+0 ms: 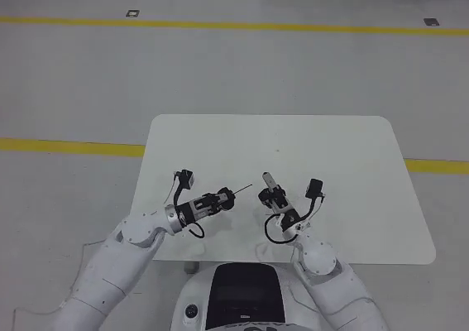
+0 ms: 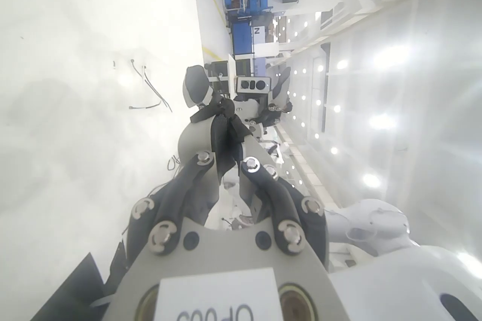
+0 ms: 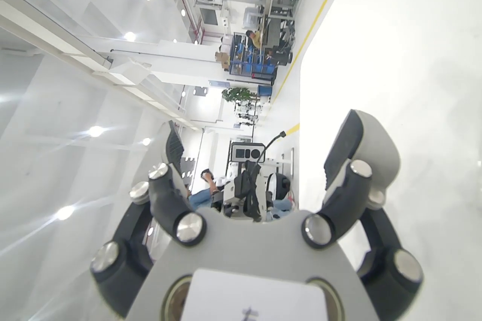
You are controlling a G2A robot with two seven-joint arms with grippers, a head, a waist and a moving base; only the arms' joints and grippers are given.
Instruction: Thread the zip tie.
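A thin black zip tie (image 1: pixel 241 189) sticks out of my left gripper (image 1: pixel 224 197), which is shut on it above the near middle of the white table (image 1: pixel 342 157). Its free end points toward my right gripper (image 1: pixel 268 185), a short gap away. In the right wrist view the right gripper (image 3: pixel 263 138) is open with nothing between its fingers (image 3: pixel 350 138). Beyond it, the zip tie (image 3: pixel 272 145) rises from the left gripper (image 3: pixel 253 175). In the left wrist view, my left gripper (image 2: pixel 220 115) is closed, with dark strap-like material around the tips.
A few loose black zip ties (image 2: pixel 150 89) lie on the table (image 2: pixel 94 36) in the left wrist view. The table's far half (image 1: pixel 300 141) is bare white. Yellow floor lines (image 1: pixel 52 146) run past the table.
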